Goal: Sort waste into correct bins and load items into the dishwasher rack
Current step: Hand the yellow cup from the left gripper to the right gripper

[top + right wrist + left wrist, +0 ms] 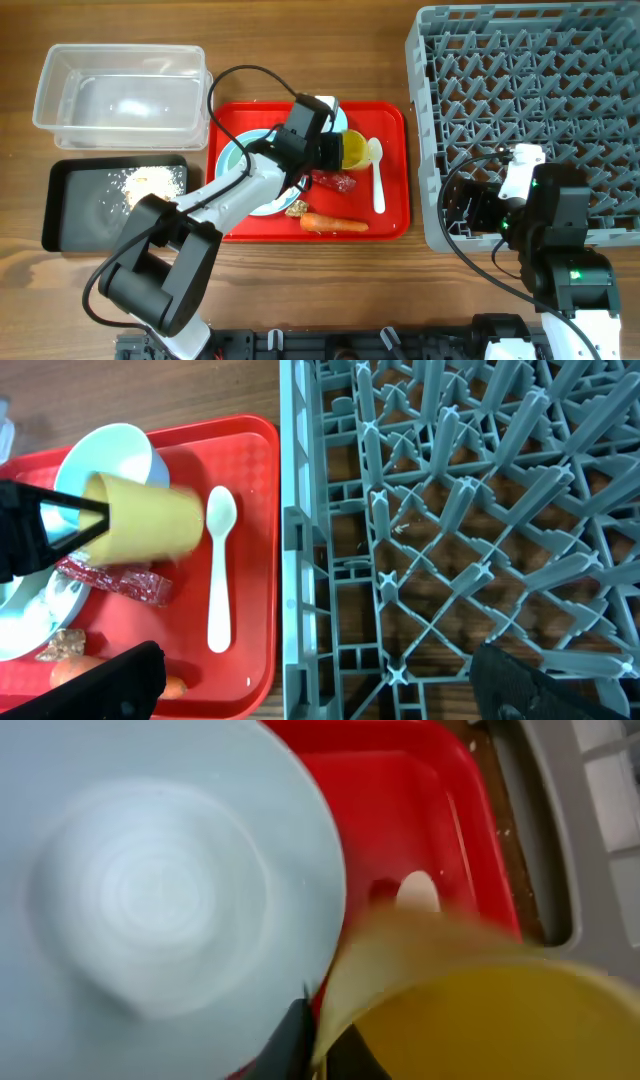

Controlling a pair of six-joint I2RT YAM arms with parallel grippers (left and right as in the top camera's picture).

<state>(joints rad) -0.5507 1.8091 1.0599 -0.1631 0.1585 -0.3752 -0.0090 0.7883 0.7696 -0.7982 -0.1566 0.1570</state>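
Yellow cup (352,150) sits tipped on its side at the red tray's (392,215) upper right. We see the left gripper (336,150) clamped on its rim, while the right gripper (315,695) hangs spread wide over the dishwasher rack's (520,60) front-left corner.

Left arm (240,188): white links, black joints, black cable (245,68) looping off it. Right arm (555,225): black casing, white wrist block, green light (575,272) glowing.
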